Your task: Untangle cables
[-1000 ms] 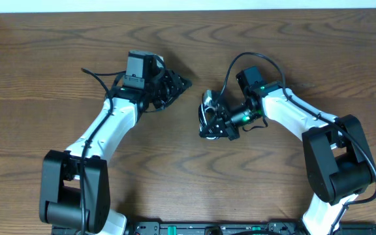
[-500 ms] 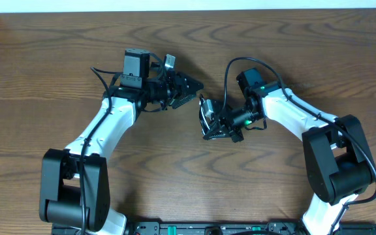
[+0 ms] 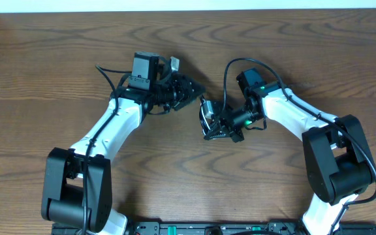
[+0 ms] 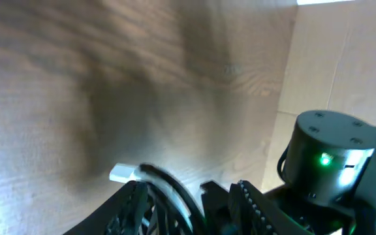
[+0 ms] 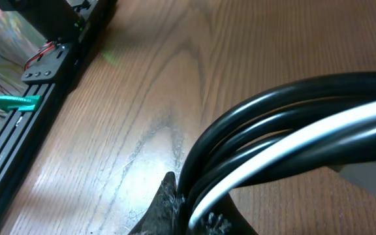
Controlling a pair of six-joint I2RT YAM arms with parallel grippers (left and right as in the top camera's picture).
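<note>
Both arms same build: left arm and right arm have white links and black joint housings. Thick black cable loops over right wrist, green LED lit there; left gripper black, ribbed fingers.

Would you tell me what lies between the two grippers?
The cables, held by the right gripper, just ahead of the left gripper; the overhead view shows it.

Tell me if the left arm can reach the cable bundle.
Probably yes: the left end effector sits open right beside the cable bundle held by the right end effector, nothing between them.
</note>
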